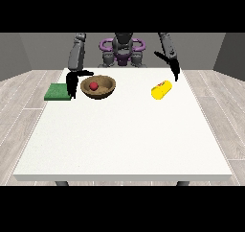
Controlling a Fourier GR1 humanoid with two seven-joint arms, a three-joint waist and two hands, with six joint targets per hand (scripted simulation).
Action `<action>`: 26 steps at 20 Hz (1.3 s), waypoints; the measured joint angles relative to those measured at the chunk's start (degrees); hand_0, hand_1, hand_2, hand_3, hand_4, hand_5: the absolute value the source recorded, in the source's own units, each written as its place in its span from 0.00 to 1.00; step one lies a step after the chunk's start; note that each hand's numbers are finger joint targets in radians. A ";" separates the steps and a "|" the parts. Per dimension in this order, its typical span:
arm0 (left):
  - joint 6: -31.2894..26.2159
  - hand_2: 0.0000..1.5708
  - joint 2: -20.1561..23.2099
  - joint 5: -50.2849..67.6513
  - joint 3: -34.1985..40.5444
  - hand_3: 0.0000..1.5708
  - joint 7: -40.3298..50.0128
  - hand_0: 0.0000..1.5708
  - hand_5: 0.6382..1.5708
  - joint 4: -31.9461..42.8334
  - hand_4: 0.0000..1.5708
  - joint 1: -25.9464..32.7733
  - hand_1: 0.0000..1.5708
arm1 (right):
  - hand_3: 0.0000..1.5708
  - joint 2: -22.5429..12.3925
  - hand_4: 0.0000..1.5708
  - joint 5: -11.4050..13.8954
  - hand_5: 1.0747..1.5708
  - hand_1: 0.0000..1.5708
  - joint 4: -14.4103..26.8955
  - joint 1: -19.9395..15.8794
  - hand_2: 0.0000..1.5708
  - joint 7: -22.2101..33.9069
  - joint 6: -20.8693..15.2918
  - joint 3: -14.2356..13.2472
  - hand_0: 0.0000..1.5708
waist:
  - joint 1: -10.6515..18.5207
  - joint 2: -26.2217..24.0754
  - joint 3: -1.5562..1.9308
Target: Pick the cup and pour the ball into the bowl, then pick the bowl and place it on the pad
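A brown wooden bowl (98, 87) stands on the white table (124, 130) at the back left, with a red ball (94, 86) inside it. Left of the bowl lies a flat green pad (58, 92). The hand at the view's left (72, 83) hangs between pad and bowl, fingers pointing down and its thumb reaching towards the bowl's rim; it holds nothing. A yellow cup (161, 89) lies on its side at the back right. The hand at the view's right (173, 68) hovers above and behind the cup, fingers straight, apart from it.
The robot's torso (122, 51) stands behind the table's far edge. A grey wooden floor surrounds the table on all sides.
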 measured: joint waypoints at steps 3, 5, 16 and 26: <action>-0.45 0.00 -0.06 -0.09 -0.85 0.00 1.51 0.00 0.07 -3.29 0.00 -0.95 0.00 | 0.00 -0.25 0.00 -0.49 1.00 0.00 2.26 -1.81 0.00 -1.44 -0.21 -0.89 0.00 | 1.31 1.85 -0.29; -0.88 0.00 0.01 -0.09 -1.35 0.00 1.29 0.00 0.06 -5.29 0.00 -0.05 0.00 | 0.00 -0.26 0.00 -0.95 1.00 0.00 3.58 -2.44 0.00 -2.91 -0.73 -1.69 0.00 | 2.54 2.97 -0.36; -4.81 0.00 2.18 0.53 -2.55 0.00 2.41 0.00 0.08 -10.80 0.00 -4.27 0.00 | 1.00 -3.05 0.80 7.00 0.98 1.00 0.82 3.19 1.00 -11.69 -12.72 3.04 1.00 | 8.31 6.81 -3.64; -5.76 0.00 0.93 -0.78 -5.57 0.00 3.08 0.00 0.07 -12.77 0.00 -8.36 0.00 | 1.00 -12.90 0.75 17.05 1.00 1.00 -6.17 11.87 1.00 -10.61 -29.38 7.52 1.00 | 16.39 10.88 -4.10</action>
